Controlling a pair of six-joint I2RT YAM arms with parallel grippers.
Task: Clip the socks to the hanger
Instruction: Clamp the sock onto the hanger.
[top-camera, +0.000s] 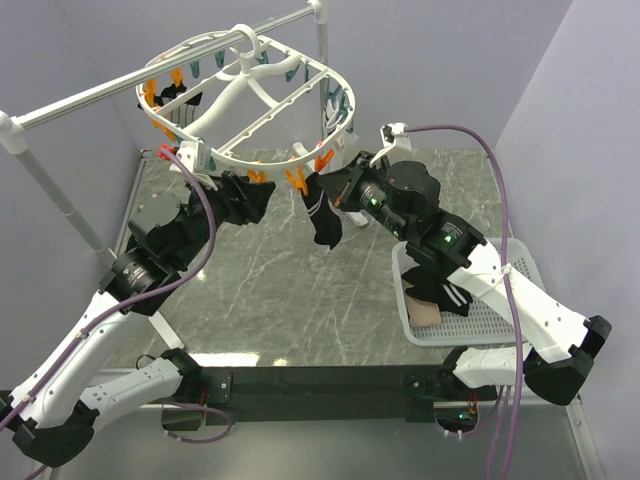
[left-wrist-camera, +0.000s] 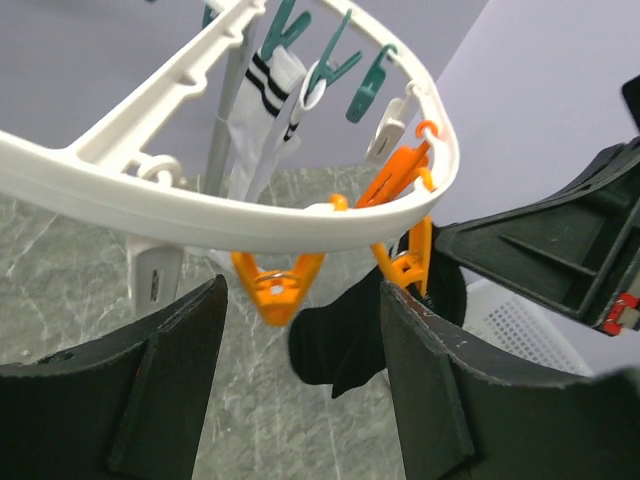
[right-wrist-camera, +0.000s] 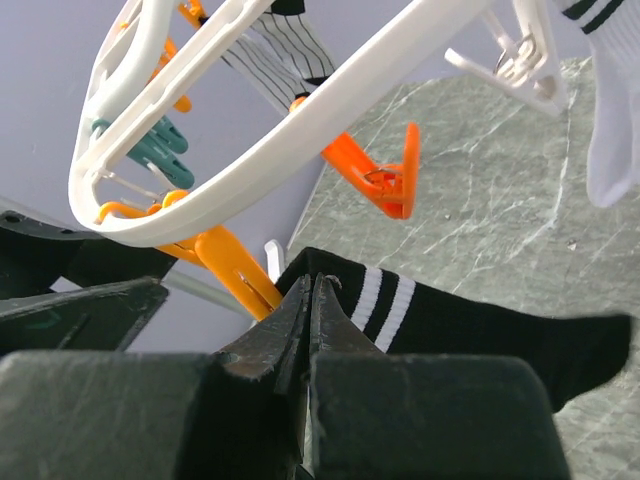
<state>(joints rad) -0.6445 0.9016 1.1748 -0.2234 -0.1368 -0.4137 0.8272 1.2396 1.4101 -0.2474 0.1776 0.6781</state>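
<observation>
1. Nearest, on the right, the basket (top-camera: 495, 325) holds the waiting socks (top-camera: 440, 295); leave those alone for now
2. The right gripper (right-wrist-camera: 310, 292) is pressed tight together, apparently pinching the cuff of the black sock (right-wrist-camera: 480, 330); it should hold the cuff level beside the orange clip (right-wrist-camera: 240, 270)
3. The left gripper (left-wrist-camera: 300, 300) stands half-wide under the frame; it should squeeze that clip's handles squarely, and I cannot tell whether the clip bites the cuff
4. The hanger (left-wrist-camera: 200, 215) dangles from the rail (top-camera: 100, 95), so press gently or it will swing
</observation>
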